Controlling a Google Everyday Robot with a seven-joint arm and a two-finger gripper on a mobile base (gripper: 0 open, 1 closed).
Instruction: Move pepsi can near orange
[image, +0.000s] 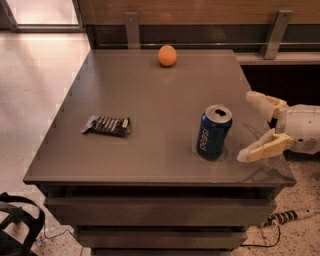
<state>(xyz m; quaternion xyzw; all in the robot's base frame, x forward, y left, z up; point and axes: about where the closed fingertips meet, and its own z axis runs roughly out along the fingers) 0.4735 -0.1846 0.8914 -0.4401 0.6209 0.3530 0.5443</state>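
The pepsi can (214, 132) stands upright on the right front part of the brown table (150, 105), its white lettering facing me. The orange (167, 55) sits at the far edge of the table, well beyond the can. My gripper (248, 125) comes in from the right, just right of the can at its height. Its two cream fingers are spread wide apart and hold nothing. One fingertip (254, 98) is behind, the other (246, 154) in front. Neither touches the can.
A flat dark snack wrapper (107, 125) lies on the left part of the table. Drawers sit below the tabletop. A wooden wall with metal brackets (132, 29) runs behind. A black object (15, 227) and cables lie on the floor.
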